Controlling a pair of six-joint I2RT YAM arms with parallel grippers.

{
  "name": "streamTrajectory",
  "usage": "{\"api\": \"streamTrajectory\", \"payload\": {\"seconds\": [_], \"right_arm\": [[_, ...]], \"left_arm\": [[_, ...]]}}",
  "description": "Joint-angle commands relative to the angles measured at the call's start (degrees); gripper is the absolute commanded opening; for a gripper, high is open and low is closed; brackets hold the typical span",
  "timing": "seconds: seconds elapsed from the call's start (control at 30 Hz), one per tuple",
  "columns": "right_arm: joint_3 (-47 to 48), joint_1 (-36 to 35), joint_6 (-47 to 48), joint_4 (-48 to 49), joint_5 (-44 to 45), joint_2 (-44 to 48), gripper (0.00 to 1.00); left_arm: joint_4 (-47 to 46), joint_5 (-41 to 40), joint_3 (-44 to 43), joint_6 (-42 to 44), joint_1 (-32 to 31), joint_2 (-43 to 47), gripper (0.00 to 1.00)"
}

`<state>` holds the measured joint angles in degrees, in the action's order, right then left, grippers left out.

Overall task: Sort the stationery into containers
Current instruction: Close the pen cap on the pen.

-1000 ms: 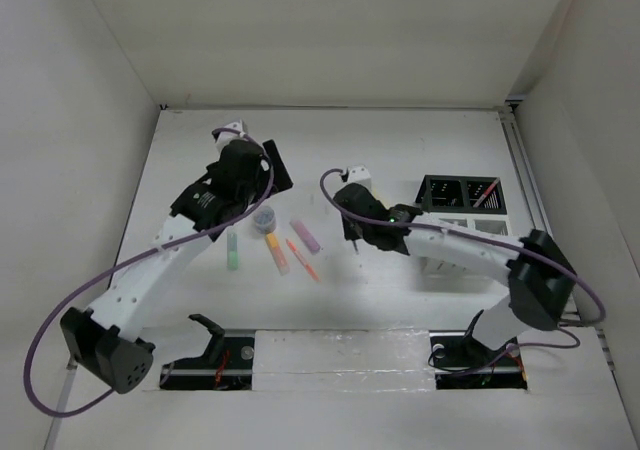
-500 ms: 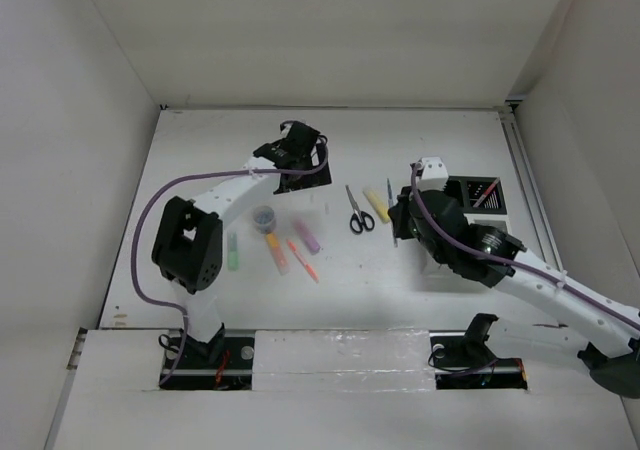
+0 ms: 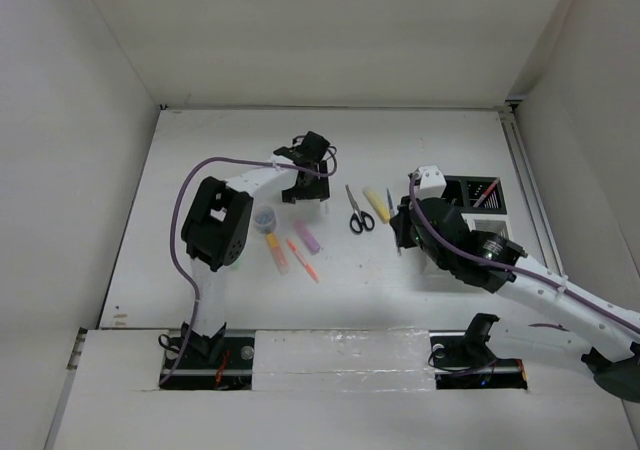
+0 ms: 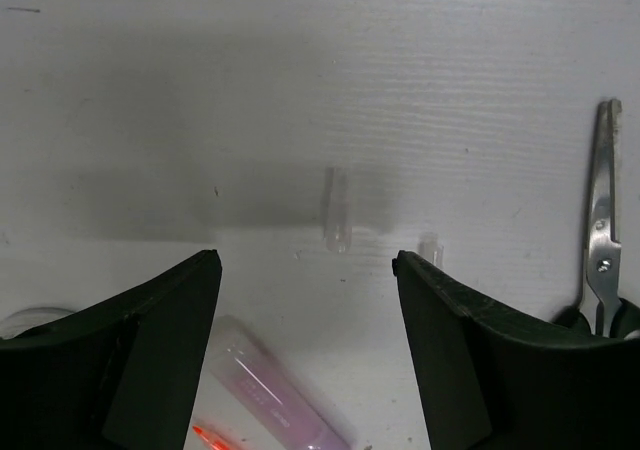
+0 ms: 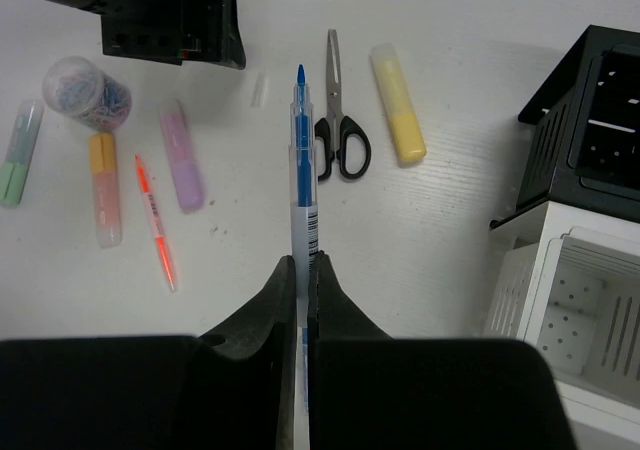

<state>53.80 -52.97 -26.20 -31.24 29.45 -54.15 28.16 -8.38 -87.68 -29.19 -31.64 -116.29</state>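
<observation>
My right gripper [image 5: 303,260] is shut on a thin blue pen [image 5: 300,150], held above the table left of the containers [image 3: 468,194]; the pen [image 3: 391,202] points toward the back. My left gripper [image 4: 305,265] is open, low over the table, with nothing between its fingers. A purple marker [image 4: 270,390] and a red pen tip [image 4: 205,435] lie just nearer than it. Black-handled scissors [image 3: 357,210] and a yellow marker [image 3: 376,204] lie between the two grippers. An orange marker [image 3: 277,254], a red pen [image 3: 302,259] and a clear tub [image 3: 264,218] lie to the left.
The organizer has black compartments [image 5: 600,120] at the back and a white slatted part [image 5: 590,310] in front of them. A green marker [image 5: 20,140] lies at the far left. A small clear cap [image 4: 337,210] lies ahead of the left gripper. White walls enclose the table.
The left arm has moved a little to the right and down toward the table, and its jaws have narrowed somewhat. The right gripper has carried the blue pen to the right, toward the containers.
</observation>
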Motion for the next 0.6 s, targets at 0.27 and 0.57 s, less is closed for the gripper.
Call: {"api": "streamTrajectory", "payload": {"seconds": [0.27,0.57], "right_arm": [[-0.6,-0.6,1.1,2.1,-1.1,0.9,0.0],[-1.2,-1.1,1.1,2.6,-1.1,2.1,0.0]], "left_arm": [[1.8,-2.6,-5.3,0.2,0.3,-4.1,0.54],[3.7,-5.5,-7.0,-0.3,-0.3,-6.5,0.39]]}}
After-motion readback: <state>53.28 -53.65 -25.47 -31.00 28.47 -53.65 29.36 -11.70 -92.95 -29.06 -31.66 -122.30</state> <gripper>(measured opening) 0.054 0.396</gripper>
